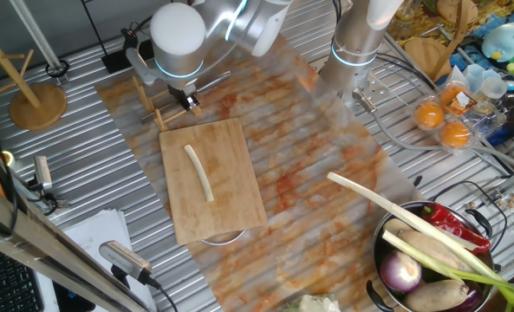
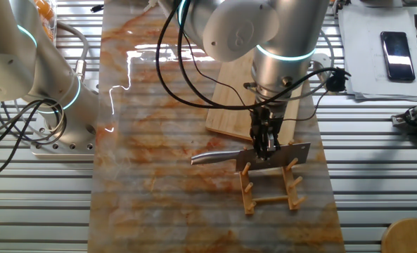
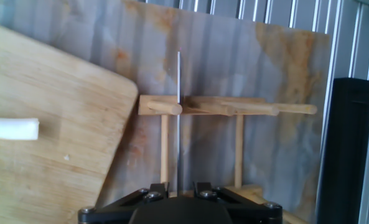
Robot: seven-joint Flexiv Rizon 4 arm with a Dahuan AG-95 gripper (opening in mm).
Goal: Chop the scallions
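Presently, catalogued from the stalk outward:

Scallion (image 1: pixel 199 172): one thin cream-white stalk, slightly curved, whole and uncut; lies flat near the middle of the board, touching nothing else. Its cut end shows at the left edge of the hand view (image 3: pixel 11 129).

Long axis: in the one fixed view it runs from upper left to lower right, roughly along the board's longer side.

Board (image 1: pixel 230 204): pale wood, rectangular with rounded corners, lying on the stained mat; bare apart from the stalk.

Knife (image 2: pixel 254 157): broad steel blade, handle pointing left in the other fixed view; seen edge-on as a thin vertical line in the hand view (image 3: pixel 178 118). It sits at the rack, not over the board.

Rack (image 2: pixel 270 188): small wooden peg stand just beside the board's far end.

Gripper (image 2: pixel 265 145): upright over the rack, fingers slightly open around the knife's spine, blade between them but not yet pinched.

Key relation: the stalk lies well apart from the fingers, off to the left in the hand view, across the board's corner. As a judgement, the blade must travel over the board and be turned across the stalk's length before any cut.

Bowl (image 1: pixel 387 260): at the table's right, holding a purple onion (image 1: pixel 402 272), a red pepper (image 1: pixel 456 227) and a long leek (image 1: pixel 395 211); not part of this job.
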